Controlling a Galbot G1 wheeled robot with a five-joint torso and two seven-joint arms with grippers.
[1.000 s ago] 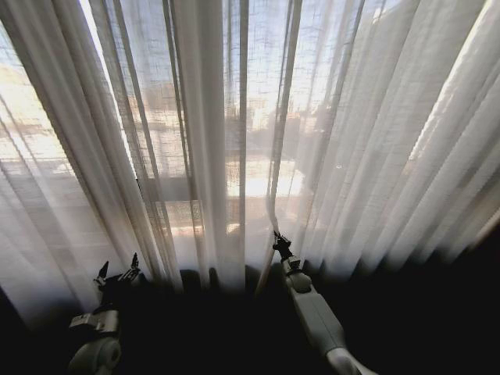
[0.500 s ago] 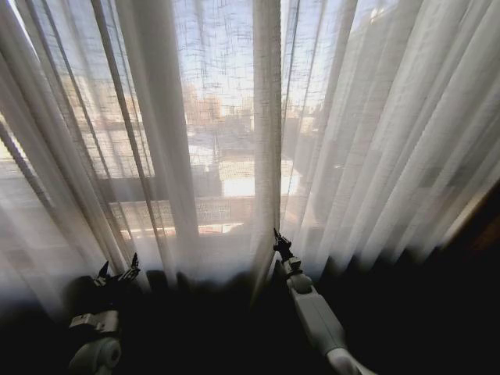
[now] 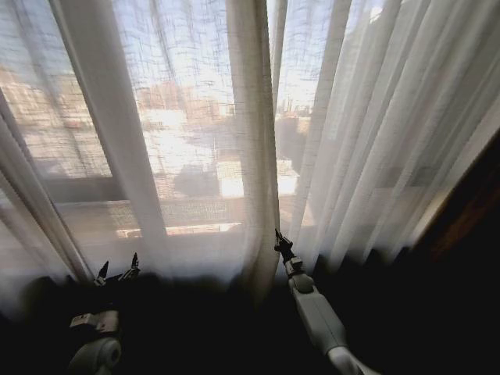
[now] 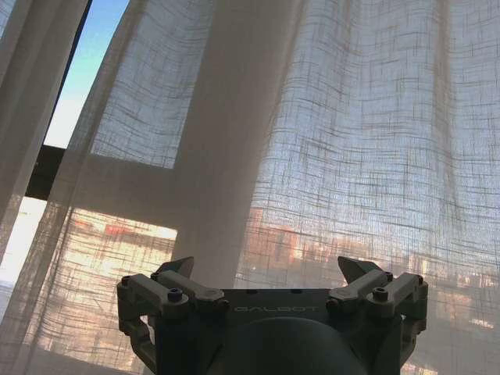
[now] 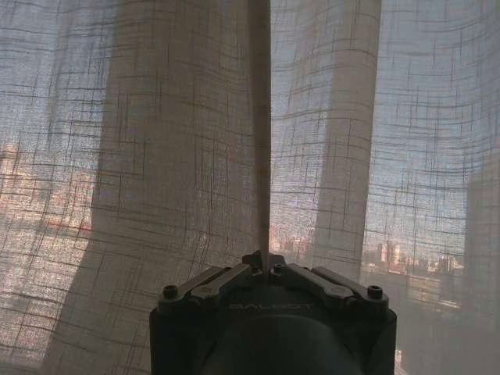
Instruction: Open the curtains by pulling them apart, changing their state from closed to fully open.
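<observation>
Sheer white curtains (image 3: 195,148) hang across pretty much the whole window in the head view, long vertical pleats all over, with sunlit buildings glowing through the weave. Near the middle, a thick folded edge runs down to the right gripper (image 3: 279,238), which sits at the end of the right arm reaching up from the lower centre, its jaws together right at that edge. Panel on the right side is bunched into lots of tight folds slanting toward a dark strip at the far right. Left gripper (image 3: 117,266) sits low on the left, jaws apart, tips pointing up at the fabric but apart from it, nothing in between. Left wrist view: the left gripper (image 4: 269,269) is spread wide with both fingers (image 4: 176,269) pointing at the curtains (image 4: 328,141), empty gap between them; a slice of blue sky and a dark frame bar (image 4: 47,168) show past the fabric's edge. Right wrist view: the right gripper (image 5: 263,259) is clamped shut on a thin vertical fold of the curtains (image 5: 156,141), which rises straight up from the closed tips, with city skyline faintly visible through the cloth.
</observation>
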